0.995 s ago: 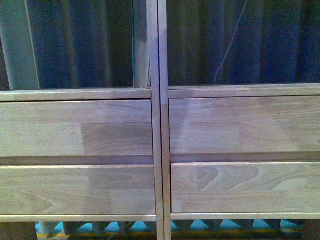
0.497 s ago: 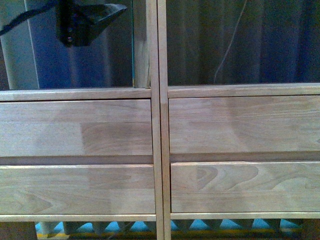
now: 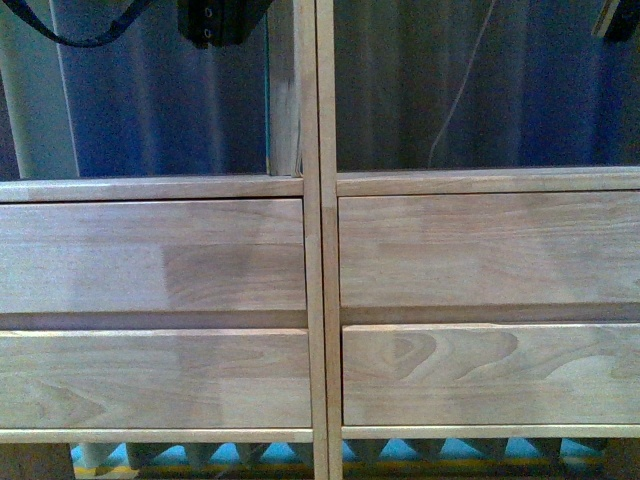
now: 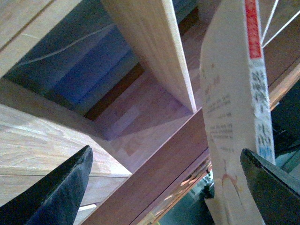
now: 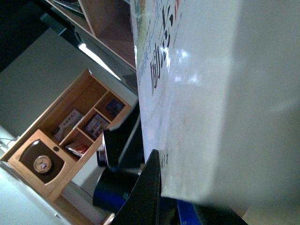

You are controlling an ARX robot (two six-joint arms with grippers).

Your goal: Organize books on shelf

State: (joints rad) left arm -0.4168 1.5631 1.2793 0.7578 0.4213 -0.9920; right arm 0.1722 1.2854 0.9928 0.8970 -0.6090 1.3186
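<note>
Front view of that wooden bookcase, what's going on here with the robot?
A two-armed robot is working on putting books into the shelf. Its left gripper is open in front of a compartment, with a white book standing on edge close to one jaw. In the right wrist view, a white book cover lies flat against the right gripper, but whether it is clamped can't be seen.

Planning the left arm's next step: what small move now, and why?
Probably close the left gripper on the book. Its jaws stand wide open, and the book sits between them, right beside one finger, close to the shelf. Close slowly, since the book looks thin.
</note>
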